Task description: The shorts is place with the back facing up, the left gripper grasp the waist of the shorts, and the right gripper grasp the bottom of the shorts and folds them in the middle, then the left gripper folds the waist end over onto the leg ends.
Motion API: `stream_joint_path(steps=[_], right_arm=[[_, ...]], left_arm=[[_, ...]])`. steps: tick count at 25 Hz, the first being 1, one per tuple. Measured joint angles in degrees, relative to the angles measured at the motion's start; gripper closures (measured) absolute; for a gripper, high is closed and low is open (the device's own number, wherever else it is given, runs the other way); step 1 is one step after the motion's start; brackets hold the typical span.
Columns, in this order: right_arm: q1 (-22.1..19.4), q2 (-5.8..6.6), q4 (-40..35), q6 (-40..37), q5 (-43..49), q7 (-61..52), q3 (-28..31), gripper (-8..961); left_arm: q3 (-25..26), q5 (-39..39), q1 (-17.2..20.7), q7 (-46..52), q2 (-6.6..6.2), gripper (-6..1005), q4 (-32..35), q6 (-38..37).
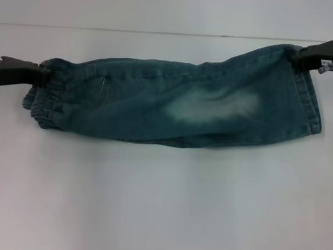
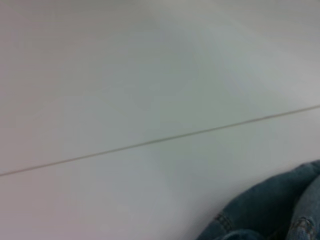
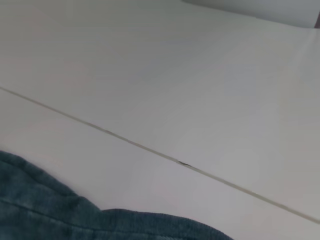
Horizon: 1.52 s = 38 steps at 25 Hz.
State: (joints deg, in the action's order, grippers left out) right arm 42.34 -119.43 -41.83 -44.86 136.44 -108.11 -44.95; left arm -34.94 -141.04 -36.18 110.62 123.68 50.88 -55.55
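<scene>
The blue-green denim shorts (image 1: 174, 102) lie stretched across the white table, folded lengthwise into one long band with a faded patch in the middle. The ruffled elastic waist (image 1: 45, 102) is at the left, and my left gripper (image 1: 44, 69) is shut on its far corner. The bottom of the shorts (image 1: 308, 100), the flat stitched hems, is at the right, where my right gripper (image 1: 297, 54) is shut on the far corner. A corner of the shorts (image 2: 270, 215) shows in the left wrist view. The right wrist view catches an edge of the shorts (image 3: 50, 215).
The white table (image 1: 161, 205) spreads wide in front of the shorts. A thin seam line (image 1: 161, 33) crosses the table behind them; the same seam line (image 3: 180, 163) shows in the right wrist view.
</scene>
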Motion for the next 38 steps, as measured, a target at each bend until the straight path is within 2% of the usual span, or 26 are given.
stream_joint_path(steps=[8, 10, 14, 20, 22, 25, 29, 33, 35, 38], right_arm=[[-1.7, -0.07, -0.3, 1.0, -0.1, 0.8, -3.0, 854], [-2.5, -0.05, -1.0, 0.3, -0.1, 1.2, -2.9, 852], [-5.1, -0.06, -4.5, -2.5, -3.4, 3.4, -2.7, 670], [-10.5, -0.09, -10.8, -8.5, -12.3, 7.1, -3.0, 411], [-12.5, -0.14, -12.3, -13.0, -16.2, 9.7, -3.0, 339], [-15.4, -0.34, -12.8, -20.7, -22.9, 15.2, -3.1, 250], [-18.8, -0.52, -10.5, -29.8, -31.2, 24.0, -3.1, 132], [-20.1, -0.63, -4.0, -35.6, -34.9, 32.9, -3.1, 48], [-20.2, -0.62, 0.0, -36.7, -35.7, 37.6, -2.9, 6], [-20.2, -0.6, 5.6, -37.7, -36.1, 45.3, -2.9, 6]], left_arm=[[-5.3, 0.1, 1.6, -1.3, 0.22, 921, -0.5, 2.9], [-6.0, 0.2, 2.5, -1.4, 0.24, 849, 0.5, 2.9], [-6.3, 0.3, 4.2, -1.9, 0.35, 706, 2.8, 4.5], [-6.9, 0.9, 6.9, -2.2, 0.4, 434, 6.7, 4.1], [-6.8, 3.1, 8.4, -4.0, 0.35, 351, 8.4, 2.0], [-6.6, 13.0, 13.0, -10.7, 0.36, 227, 11.3, -3.2], [-4.6, 21.6, 17.6, -19.5, 0.3, 137, 11.5, -10.5], [-0.1, 22.5, 19.6, -25.7, 0.39, 47, 9.3, -17.5], [3.8, 22.8, 20.0, -28.5, 0.23, 47, 7.6, -21.6], [8.0, 22.4, 20.4, -31.1, -0.09, 48, 5.3, -24.8]])
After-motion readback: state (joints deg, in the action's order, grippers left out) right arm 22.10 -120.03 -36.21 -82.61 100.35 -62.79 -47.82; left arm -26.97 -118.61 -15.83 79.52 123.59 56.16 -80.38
